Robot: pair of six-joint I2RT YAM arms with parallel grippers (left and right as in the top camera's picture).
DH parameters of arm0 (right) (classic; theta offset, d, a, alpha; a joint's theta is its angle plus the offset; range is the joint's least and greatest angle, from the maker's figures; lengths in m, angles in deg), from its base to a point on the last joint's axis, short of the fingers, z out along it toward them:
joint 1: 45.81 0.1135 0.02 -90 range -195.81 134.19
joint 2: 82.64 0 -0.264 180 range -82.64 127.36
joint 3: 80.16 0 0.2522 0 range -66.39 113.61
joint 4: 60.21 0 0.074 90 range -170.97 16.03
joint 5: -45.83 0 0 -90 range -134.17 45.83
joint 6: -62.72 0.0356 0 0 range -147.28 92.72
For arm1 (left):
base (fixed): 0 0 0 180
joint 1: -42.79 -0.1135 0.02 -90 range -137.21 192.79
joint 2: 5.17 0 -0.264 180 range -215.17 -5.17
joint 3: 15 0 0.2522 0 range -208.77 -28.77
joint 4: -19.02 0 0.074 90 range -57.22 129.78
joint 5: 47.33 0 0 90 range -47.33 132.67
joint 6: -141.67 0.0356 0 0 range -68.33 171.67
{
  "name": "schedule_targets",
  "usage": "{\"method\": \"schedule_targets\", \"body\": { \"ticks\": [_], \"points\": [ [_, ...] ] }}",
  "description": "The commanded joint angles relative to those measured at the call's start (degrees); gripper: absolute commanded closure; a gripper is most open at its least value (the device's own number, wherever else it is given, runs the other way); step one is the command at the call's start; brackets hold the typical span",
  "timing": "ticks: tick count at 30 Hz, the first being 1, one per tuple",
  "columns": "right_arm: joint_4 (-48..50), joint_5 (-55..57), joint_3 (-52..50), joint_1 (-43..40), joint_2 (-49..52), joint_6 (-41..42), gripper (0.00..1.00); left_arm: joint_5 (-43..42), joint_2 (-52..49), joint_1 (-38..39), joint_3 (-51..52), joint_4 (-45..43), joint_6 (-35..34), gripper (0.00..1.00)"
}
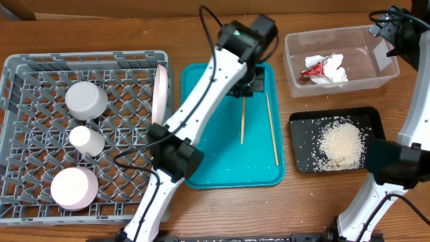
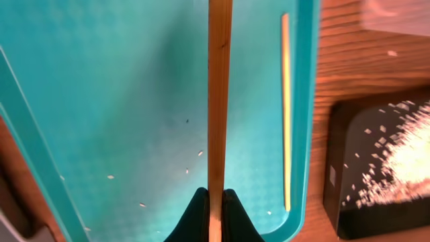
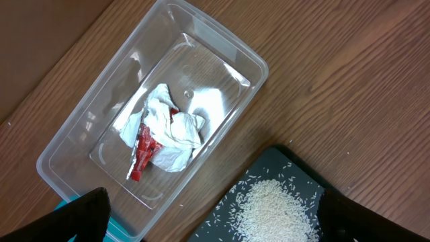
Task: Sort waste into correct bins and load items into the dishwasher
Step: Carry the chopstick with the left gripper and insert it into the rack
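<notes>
**One chopstick on the teal tray (image 1: 228,161), another pinched above it by the left gripper (image 1: 247,86)**

Overhead: the left arm (image 1: 201,101) reaches across the tray to its far edge. There the left gripper is closed on the top end of the held chopstick (image 1: 242,121). The loose chopstick (image 1: 271,128) lies alone beside the tray's right edge. At the bench's (image 1: 134,33) left end, the grey dish rack (image 1: 87,56) carries four white dishes. Three are upturned: a bowl (image 1: 86,99), a small cup (image 1: 87,141) and a third round dish (image 1: 74,187). One plate (image 1: 160,94) stands on edge at the rack's right wall. Toward the far right corner of the bench, one clear tub (image 1: 295,60) holds one napkin (image 1: 334,72) and one red wrapper (image 1: 314,68). In front of it, one black tray (image 1: 299,134) holds a heap of rice (image 1: 342,142). The right arm (image 1: 410,128) rises along the bench's right edge.

Left wrist: both fingers (image 2: 195,218) press against the held chopstick, the jaws fully shut on it. The other chopstick runs parallel, close to the tray's rim. A few stray grains (image 2: 200,153) dot the teal floor.

Right wrist: the right gripper (image 3: 211,202) hangs above the bench near the tub. Its jaws are spread wide, and it holds and touches nothing.
</notes>
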Motion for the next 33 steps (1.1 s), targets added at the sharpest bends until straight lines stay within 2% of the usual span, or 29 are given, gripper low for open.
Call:
{"method": "schedule_targets", "body": {
  "ticks": [1,7,16,20,24,27,33],
  "points": [
    [0.13,0.61,0.79,-0.11,-1.38,-0.42,0.0,-1.31,5.77,-2.58,-1.62,0.35,6.19,0.96],
    [0.13,0.61,0.79,-0.11,-1.38,-0.42,0.0,-0.15,14.82,-8.79,-1.01,0.35,10.47,0.96],
    [0.13,0.61,0.79,-0.11,-1.38,-0.42,0.0,10.93,27.32,-20.5,4.2,0.33,12.55,0.96],
    [0.13,0.61,0.79,-0.11,-1.38,-0.42,0.0,11.87,28.39,-26.97,6.21,0.33,18.12,0.96],
    [0.13,0.61,0.79,-0.11,-1.38,-0.42,0.0,12.85,28.17,-31.39,12.92,0.33,20.63,0.96],
    [0.13,0.61,0.79,-0.11,-1.38,-0.42,0.0,16.63,27.91,-34.47,19.74,-0.13,21.33,0.96],
    [0.13,0.61,0.79,-0.11,-1.38,-0.42,0.0,16.37,27.8,-37.62,33.55,-7.17,23.15,0.96]
  ]
}}
